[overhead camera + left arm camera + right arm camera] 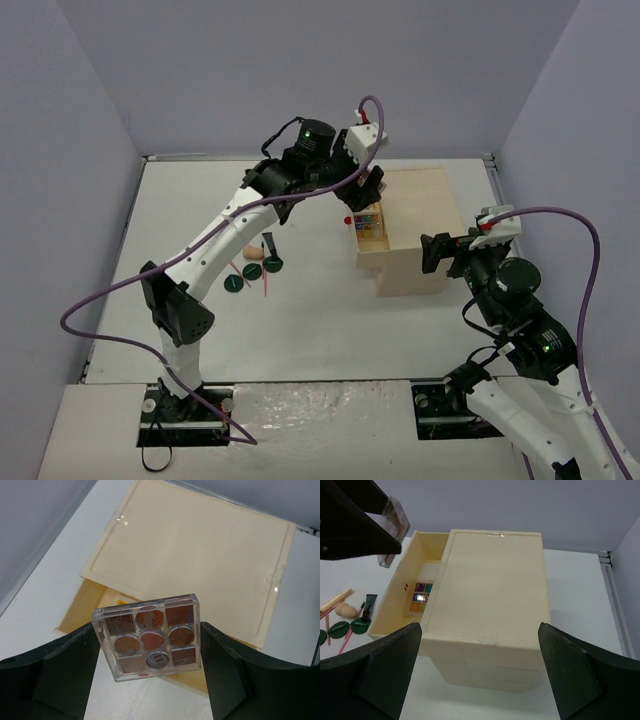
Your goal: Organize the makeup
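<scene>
My left gripper [366,198] is shut on a clear palette of brown and red pans [150,636] and holds it above the open drawer [400,587] of the beige box [415,225]. In the right wrist view that palette [394,524] shows at the top left. A colourful palette [420,593] lies inside the drawer. On the table to the left lie three dark green compacts [234,283] [273,266], a black tube [268,243] and thin pink pencils [267,285]. My right gripper [441,252] is open and empty, close to the box's right end [485,650].
A beige egg-shaped sponge [253,252] lies by the compacts. The box's flat top [190,555] fills the left wrist view behind the palette. Grey walls stand around the white table [320,330].
</scene>
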Robot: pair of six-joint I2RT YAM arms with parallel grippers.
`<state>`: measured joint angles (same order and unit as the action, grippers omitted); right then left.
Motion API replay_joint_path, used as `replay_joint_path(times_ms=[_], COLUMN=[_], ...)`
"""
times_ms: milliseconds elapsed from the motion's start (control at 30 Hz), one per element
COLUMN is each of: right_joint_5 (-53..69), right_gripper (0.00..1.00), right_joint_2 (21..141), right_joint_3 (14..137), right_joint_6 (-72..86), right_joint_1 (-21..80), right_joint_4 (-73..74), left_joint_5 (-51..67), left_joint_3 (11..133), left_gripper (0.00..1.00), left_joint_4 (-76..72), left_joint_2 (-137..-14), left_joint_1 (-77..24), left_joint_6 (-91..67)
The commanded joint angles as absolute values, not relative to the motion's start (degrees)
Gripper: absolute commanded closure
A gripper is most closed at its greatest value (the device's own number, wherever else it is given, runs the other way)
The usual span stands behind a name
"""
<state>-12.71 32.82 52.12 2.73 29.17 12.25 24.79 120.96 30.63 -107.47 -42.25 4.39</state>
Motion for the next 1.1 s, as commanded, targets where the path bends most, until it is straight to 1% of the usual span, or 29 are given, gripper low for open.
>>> replay_joint_path(times_ms=[0,333,433,600,733,867,967,1067], right_joint_5=[-14.4,-14.6,-14.6,-14.6,-14.5,-14.5,-14.1,-13.9], right_gripper=[0.0,0.0,0.0,0.0,0.0,0.0,0.0,0.0], right_joint_2=[33.6,33.8,33.8,33.8,33.6,33.7,34.1,34.2], right_joint_3=[53.6,53.6,53.6,53.5,53.2,53.2,53.2,53.3], right_joint_6=[2.5,2.2,2.0,2.0,2.2,2.4,2.4,2.5], right_joint_1=[29.6,29.6,29.6,29.7,29.6,29.7,29.6,29.6], right_joint_4=[8.8,8.8,8.9,8.9,8.9,8.9,8.8,8.9], left_joint_5=[29.8,30.7,31.5,34.0,34.7,36.1,37.6,39.1], left_joint_3=[126.0,126.1,126.4,126.4,127.1,128.9,127.8,126.1], left_gripper=[0.53,0.52,0.47,0.42,0.41,0.37,0.34,0.35], left_joint_4=[28.6,33.1,34.5,35.6,38.5,42.0,41.0,38.4], left_joint_2=[-108.1,-112.2,-112.4,-112.1,-112.7,-113.6,-113.4,-112.6], left_joint_1=[-42.5,-42.5,-42.5,-42.5,-42.5,-42.5,-42.3,-42.4], left_joint_6=[8.8,12.7,15.7,18.6,21.5,23.5,24.0,24.4])
